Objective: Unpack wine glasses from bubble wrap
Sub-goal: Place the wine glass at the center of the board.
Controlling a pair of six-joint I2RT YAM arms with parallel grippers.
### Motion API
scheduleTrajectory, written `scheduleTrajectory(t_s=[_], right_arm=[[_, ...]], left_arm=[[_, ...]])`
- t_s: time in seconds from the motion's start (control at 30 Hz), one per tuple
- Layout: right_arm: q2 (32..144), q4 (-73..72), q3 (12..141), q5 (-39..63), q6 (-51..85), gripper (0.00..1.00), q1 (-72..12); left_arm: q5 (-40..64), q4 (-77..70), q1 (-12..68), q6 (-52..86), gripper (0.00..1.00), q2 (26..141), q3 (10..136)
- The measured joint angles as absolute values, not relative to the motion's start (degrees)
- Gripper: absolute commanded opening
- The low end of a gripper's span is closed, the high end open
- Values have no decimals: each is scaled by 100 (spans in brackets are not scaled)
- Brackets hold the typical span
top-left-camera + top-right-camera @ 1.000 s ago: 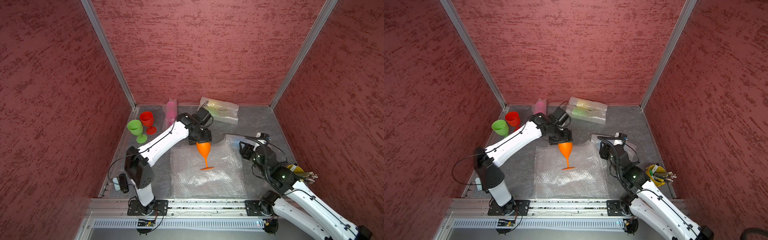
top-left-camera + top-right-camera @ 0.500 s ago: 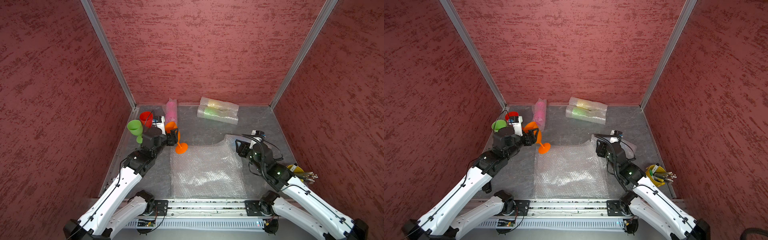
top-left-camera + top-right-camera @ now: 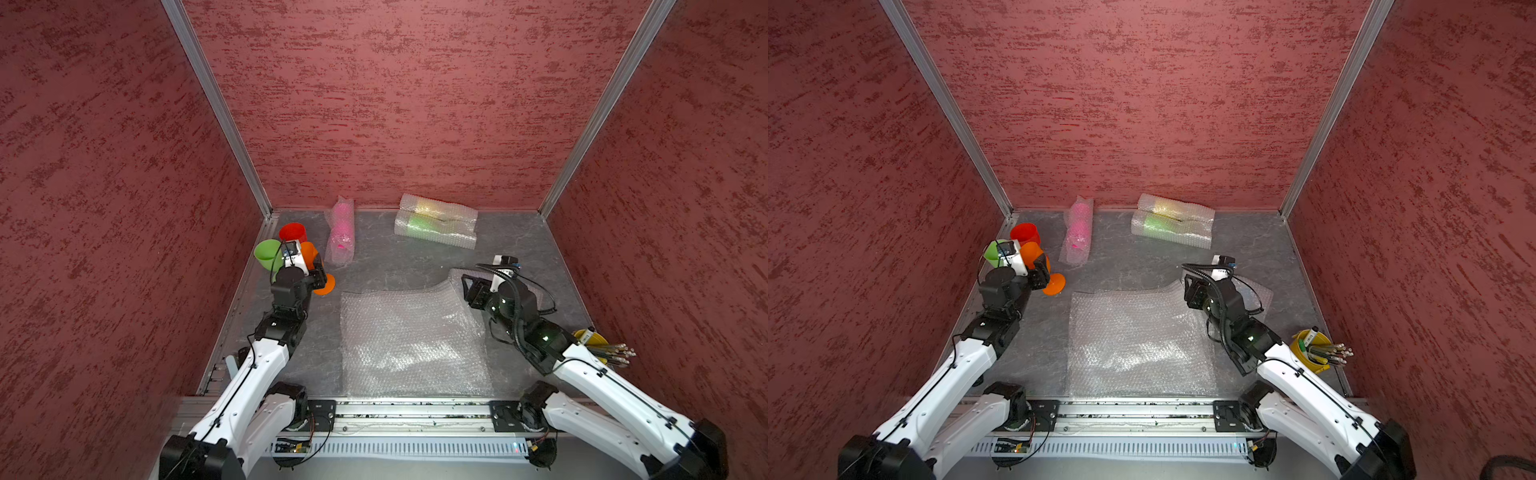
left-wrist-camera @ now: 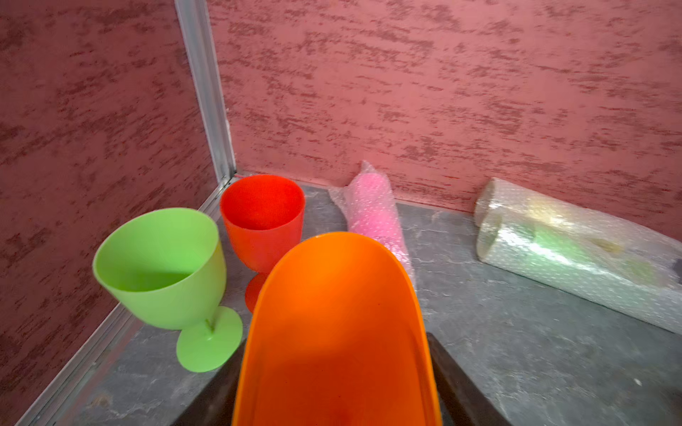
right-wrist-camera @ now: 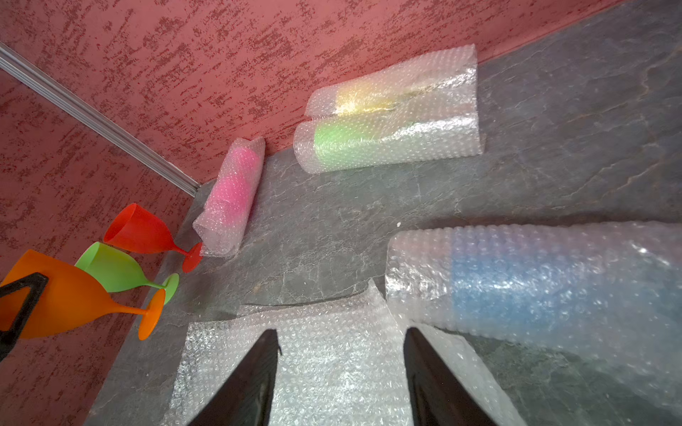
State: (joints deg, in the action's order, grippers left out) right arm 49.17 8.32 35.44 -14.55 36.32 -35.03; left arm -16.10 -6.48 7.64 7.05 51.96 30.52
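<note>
My left gripper (image 3: 311, 268) (image 4: 336, 354) is shut on the bowl of an orange wine glass (image 3: 308, 252) (image 3: 1032, 254), which is tilted with its foot (image 3: 324, 285) pointing at the sheet. It hangs beside the upright green glass (image 3: 267, 254) (image 4: 162, 265) and red glass (image 3: 292, 232) (image 4: 262, 221) in the back left corner. My right gripper (image 3: 471, 289) (image 5: 339, 354) is open over the far right corner of a flat bubble wrap sheet (image 3: 407, 336) (image 5: 332, 369). Wrapped glasses lie pink (image 3: 343, 230), green (image 3: 432, 228), yellow (image 3: 436, 208) and blue (image 5: 535, 280).
A yellow cup of utensils (image 3: 598, 345) stands at the right wall, behind my right arm. Red walls close in the left, back and right sides. A metal rail (image 3: 415, 409) runs along the front edge.
The left arm carried the orange glass from above the sheet to the back left, next to the green and red glasses. The right arm barely moved.
</note>
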Motion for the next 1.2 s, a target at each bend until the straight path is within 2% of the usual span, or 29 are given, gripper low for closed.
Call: scheduleTrajectory(t_s=[0.33,0.5,0.93,1.2], right_arm=[[5103,652,3544,-1304,3592,57,-3503],[5103,613,3544,-1304,3542,58,-3503],[5299,478,3542,-1310,3441,59,-3503],[5299,449,3542,-1332,3358,59,-3479]], left_arm=[[-1865,-2290,-73,928,64,6394,2587],[-2027,-2665,-252,871,63,6449,2508],[-2471,-2432,-683,840,63,6139,2226],[-2567,-1791,-864,1133,73,6149,2274]])
